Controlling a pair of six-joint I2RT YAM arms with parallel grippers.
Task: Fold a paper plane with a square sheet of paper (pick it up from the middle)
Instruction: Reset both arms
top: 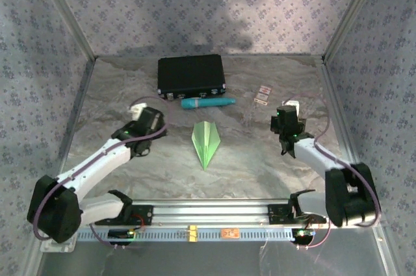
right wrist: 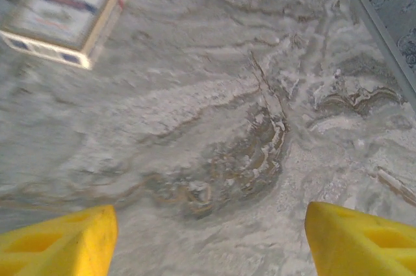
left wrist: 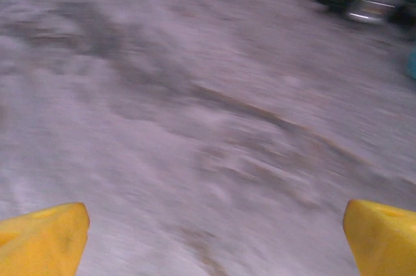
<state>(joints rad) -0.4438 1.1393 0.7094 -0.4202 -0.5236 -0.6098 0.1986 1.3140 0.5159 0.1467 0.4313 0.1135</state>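
I see the paper plane (top: 206, 144) lying mid-surface (top: 260, 165) between my arms, nose pointing near, with left claw (left wrist: 214, 243) and right claw (right wrist: 211, 240) both spread, gripping nothing.

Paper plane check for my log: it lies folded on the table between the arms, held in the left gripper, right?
No: the paper plane lies there free; the left wrist view shows the left gripper open and empty.
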